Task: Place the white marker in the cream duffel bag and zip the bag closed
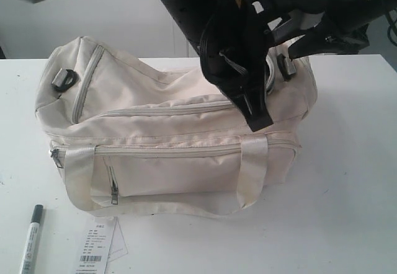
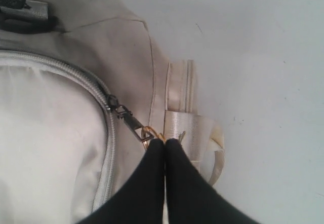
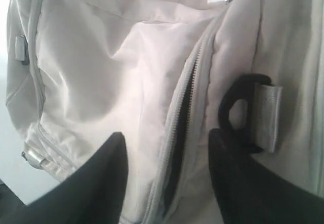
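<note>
While left gripper [image 2: 164,142] pinches zipper pull [image 2: 132,122], white marker [image 1: 31,240] lies well apart.

One bag [image 1: 186,131], one marker [image 1: 31,240], one tag [image 1: 97,246]

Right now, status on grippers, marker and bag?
Left gripper shut on zipper pull. Right gripper open over cream duffel bag. White marker on table, outside bag.

Printed matter: none legible. White paper tag [image 1: 98,244], near left on the tabletop [image 1: 347,193] — rows of small print above a barcode [image 1: 90,263], too small to read. White marker [image 1: 31,242], just left of it — barrel lettering likewise unreadable.
</note>
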Robot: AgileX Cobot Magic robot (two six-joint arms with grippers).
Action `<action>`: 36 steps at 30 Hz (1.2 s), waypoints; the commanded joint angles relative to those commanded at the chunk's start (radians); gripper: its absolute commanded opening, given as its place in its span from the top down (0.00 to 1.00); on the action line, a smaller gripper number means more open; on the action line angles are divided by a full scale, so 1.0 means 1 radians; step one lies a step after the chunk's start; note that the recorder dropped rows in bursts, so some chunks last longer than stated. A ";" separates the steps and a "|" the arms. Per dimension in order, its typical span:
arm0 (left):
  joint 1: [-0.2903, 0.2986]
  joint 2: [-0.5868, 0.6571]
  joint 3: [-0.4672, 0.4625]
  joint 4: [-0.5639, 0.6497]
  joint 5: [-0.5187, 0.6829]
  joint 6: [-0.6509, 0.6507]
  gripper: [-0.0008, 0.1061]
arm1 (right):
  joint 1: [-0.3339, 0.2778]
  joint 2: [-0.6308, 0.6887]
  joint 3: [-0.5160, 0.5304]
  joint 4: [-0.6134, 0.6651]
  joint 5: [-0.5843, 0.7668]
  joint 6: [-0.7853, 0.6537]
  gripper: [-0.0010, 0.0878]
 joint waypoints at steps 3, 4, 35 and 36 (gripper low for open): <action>0.000 0.000 0.000 0.000 0.000 0.000 0.99 | 0.008 0.000 0.002 -0.002 -0.014 0.000 0.47; 0.000 0.000 0.000 0.000 0.000 0.000 0.99 | 0.016 0.000 0.002 -0.004 -0.028 0.000 0.47; 0.000 0.000 0.000 0.000 -0.004 0.000 0.99 | 0.116 0.116 0.002 -0.157 -0.182 0.022 0.99; 0.000 0.000 0.000 0.000 -0.004 0.000 0.99 | 0.116 0.116 0.002 -0.157 -0.182 0.022 0.99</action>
